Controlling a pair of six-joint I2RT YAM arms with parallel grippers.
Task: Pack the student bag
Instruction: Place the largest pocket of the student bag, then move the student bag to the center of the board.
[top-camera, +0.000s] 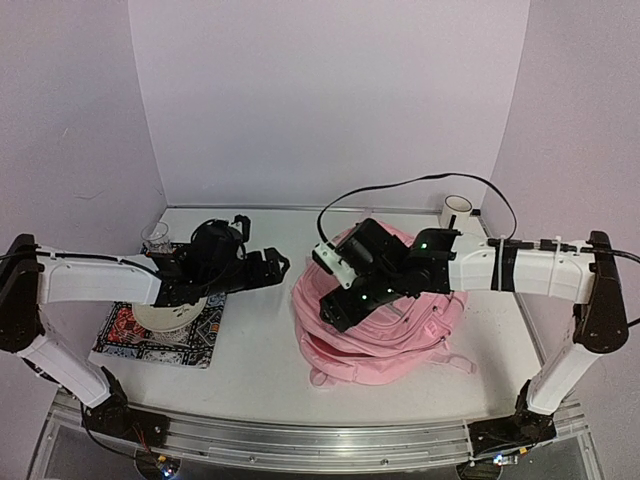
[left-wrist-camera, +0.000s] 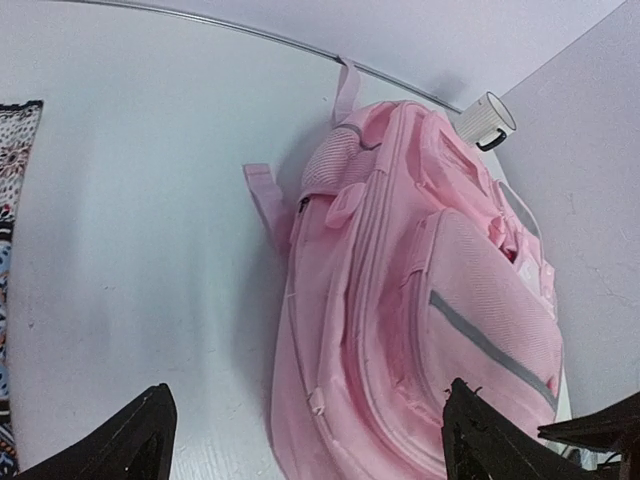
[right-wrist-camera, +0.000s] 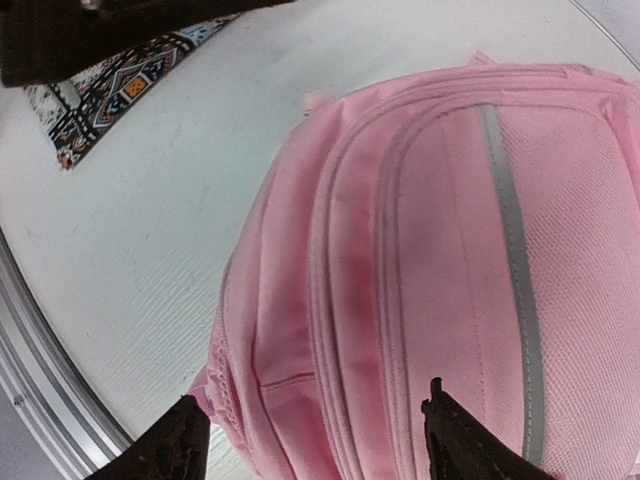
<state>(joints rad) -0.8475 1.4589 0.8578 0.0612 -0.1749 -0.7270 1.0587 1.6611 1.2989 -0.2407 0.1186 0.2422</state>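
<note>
The right arm (top-camera: 520, 268) hides much of the large soft pink fabric backpack (top-camera: 395, 340) from above, and both wrist views show the fingertips near the lower edge. The left tool (left-wrist-camera: 310, 440) is spread wide and empty above the white tabletop (left-wrist-camera: 150, 200), with the backpack just beside it. The right tool (right-wrist-camera: 315, 440) hangs with its fingers apart over the backpack, gripping nothing. Whether it touches the fabric cannot be told.
</note>
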